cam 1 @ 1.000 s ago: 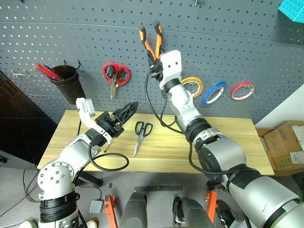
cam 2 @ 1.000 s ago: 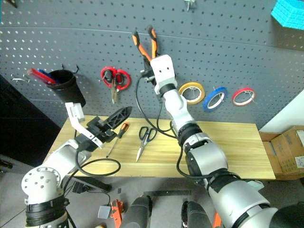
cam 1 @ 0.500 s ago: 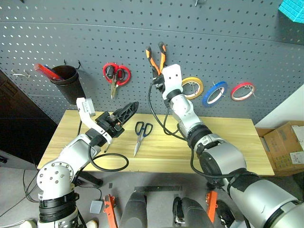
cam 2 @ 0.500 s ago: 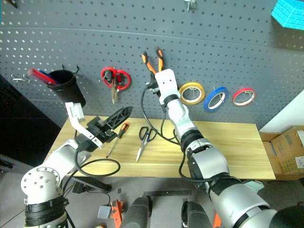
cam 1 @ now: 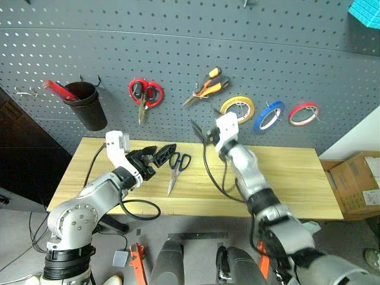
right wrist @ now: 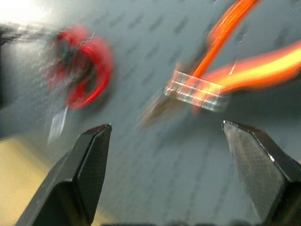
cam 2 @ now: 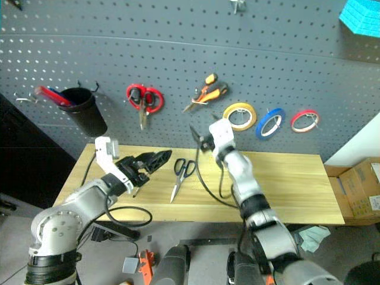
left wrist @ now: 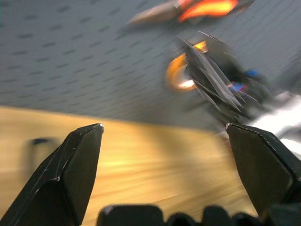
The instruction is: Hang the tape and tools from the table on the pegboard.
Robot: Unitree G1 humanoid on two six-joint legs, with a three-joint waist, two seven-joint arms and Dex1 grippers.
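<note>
The orange-and-black pliers (cam 1: pixel 206 88) hang tilted on a hook of the dark pegboard (cam 1: pixel 285 53), and also show in the right wrist view (right wrist: pixel 235 66). My right gripper (cam 1: pixel 198 133) is open and empty, below the pliers and apart from them. The blue tape (cam 1: pixel 267 116) hangs on the pegboard between a yellow roll (cam 1: pixel 237 108) and a red roll (cam 1: pixel 303 113). Blue-handled scissors (cam 1: pixel 176 169) lie on the wooden table (cam 1: pixel 285 178). My left gripper (cam 1: pixel 165 152) hovers open just left of the scissors' handles, holding nothing.
Red-handled scissors (cam 1: pixel 144 95) and a black cup (cam 1: pixel 86 105) hang on the pegboard at the left. A black cable (cam 1: pixel 139 208) loops over the table's front edge. A cardboard box (cam 1: pixel 356 181) stands right of the table.
My right gripper has opened and let go of the pliers, which now hang tilted on the pegboard. The right arm has dropped towards the table. My left gripper has sunk a little and rolled.
</note>
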